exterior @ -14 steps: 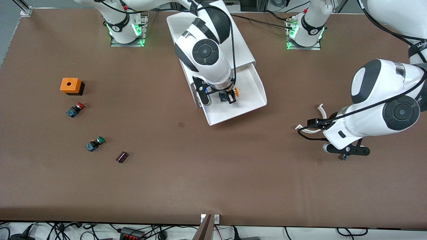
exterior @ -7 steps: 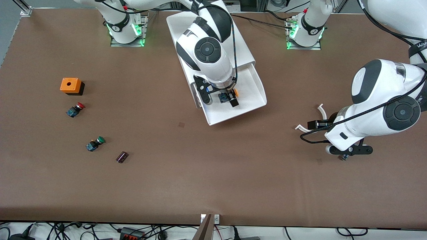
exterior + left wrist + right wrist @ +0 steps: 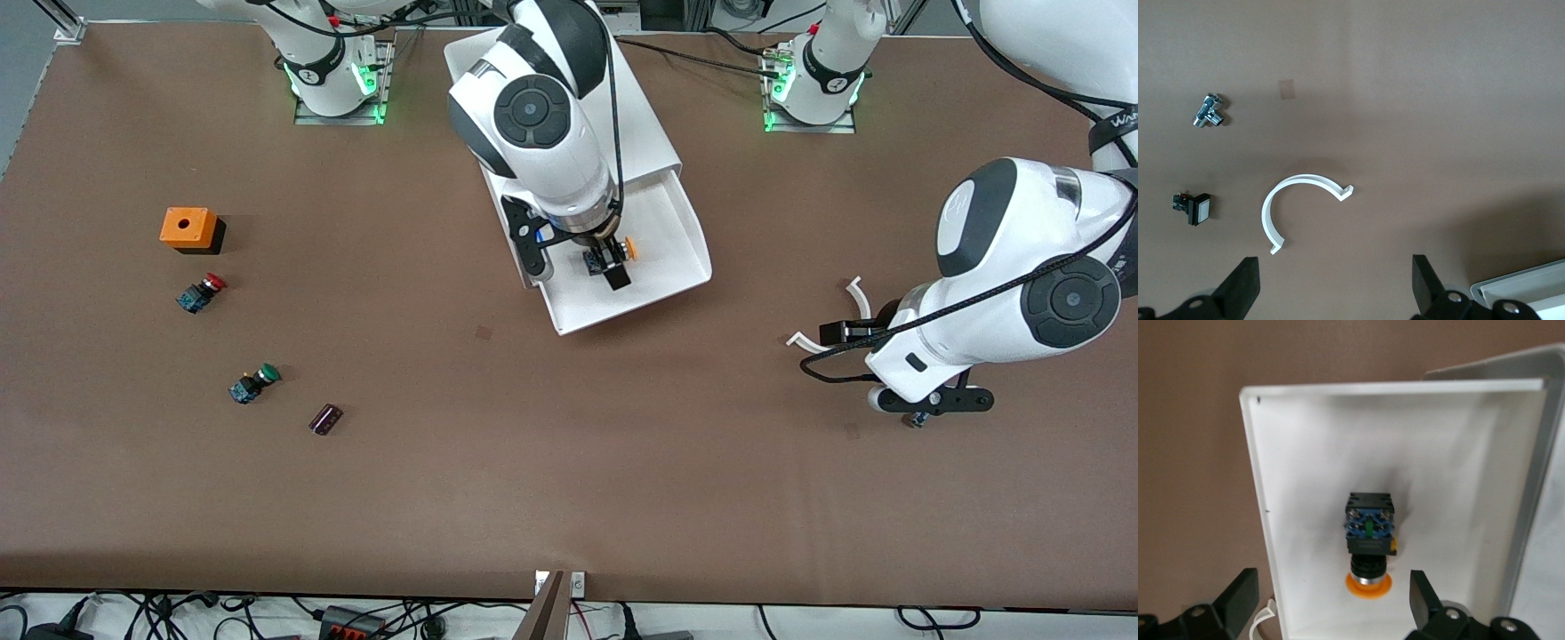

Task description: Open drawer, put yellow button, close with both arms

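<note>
In drawer [image 3: 685, 253]: yellow button [image 3: 613, 253] sideways, cap toward left arm's end.

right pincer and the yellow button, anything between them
Nothing. In the right wrist view the right pincer stands open above the yellow button, which lies alone on the bare white floor of the open drawer.

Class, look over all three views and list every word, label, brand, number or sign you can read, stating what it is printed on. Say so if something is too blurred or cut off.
"WA": white letters on a black band around the left arm, cut off at the picture's edge; the rest cannot be read.
Round marks on the black collars of both arm bases: too small to read.
Yellow button, drawer, orange box: no readable text.
</note>
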Robot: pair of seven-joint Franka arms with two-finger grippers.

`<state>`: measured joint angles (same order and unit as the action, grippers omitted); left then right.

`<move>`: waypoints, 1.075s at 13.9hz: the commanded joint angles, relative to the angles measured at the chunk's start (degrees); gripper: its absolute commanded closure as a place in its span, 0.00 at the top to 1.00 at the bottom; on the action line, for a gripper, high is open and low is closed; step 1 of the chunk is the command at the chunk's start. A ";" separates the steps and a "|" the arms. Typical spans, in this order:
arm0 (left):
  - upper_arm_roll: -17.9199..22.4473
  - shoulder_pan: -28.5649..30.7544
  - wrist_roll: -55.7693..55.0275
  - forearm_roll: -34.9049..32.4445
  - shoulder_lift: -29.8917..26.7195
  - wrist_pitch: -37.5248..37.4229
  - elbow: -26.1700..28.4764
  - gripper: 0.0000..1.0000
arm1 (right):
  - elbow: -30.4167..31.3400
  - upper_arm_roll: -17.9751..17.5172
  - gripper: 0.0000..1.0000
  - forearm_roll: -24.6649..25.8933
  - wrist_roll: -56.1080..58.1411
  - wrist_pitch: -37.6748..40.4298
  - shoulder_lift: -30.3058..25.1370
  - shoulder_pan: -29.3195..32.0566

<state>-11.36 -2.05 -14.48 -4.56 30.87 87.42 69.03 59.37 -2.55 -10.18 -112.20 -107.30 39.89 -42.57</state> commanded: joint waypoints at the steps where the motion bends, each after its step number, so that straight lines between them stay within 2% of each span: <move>1: -0.24 -0.23 -0.81 -0.89 -0.28 -0.32 -0.38 1.00 | -1.36 0.35 1.00 1.04 0.91 3.66 -1.65 2.91; 5: -0.42 -0.41 -0.90 -0.45 -0.28 -0.32 -0.38 1.00 | -1.10 1.14 1.00 1.39 19.53 12.27 -5.34 8.36; 8: -1.47 -0.58 -1.07 1.74 -0.19 -0.06 -0.47 1.00 | -0.57 1.94 1.00 5.16 35.94 18.16 -6.57 12.05; 11: -1.47 -3.03 -1.69 2.19 -0.19 5.99 0.06 1.00 | 0.04 2.64 1.00 7.09 48.53 20.98 -7.28 16.01; 15: -1.39 -7.95 -14.67 2.02 0.51 10.92 0.67 1.00 | 3.72 2.64 1.00 8.34 64.36 22.13 -9.12 23.39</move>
<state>-12.92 -7.63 -23.67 -3.13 31.25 95.92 69.19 59.20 0.87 -2.70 -54.32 -85.71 33.74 -22.47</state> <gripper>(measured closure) 0.000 0.000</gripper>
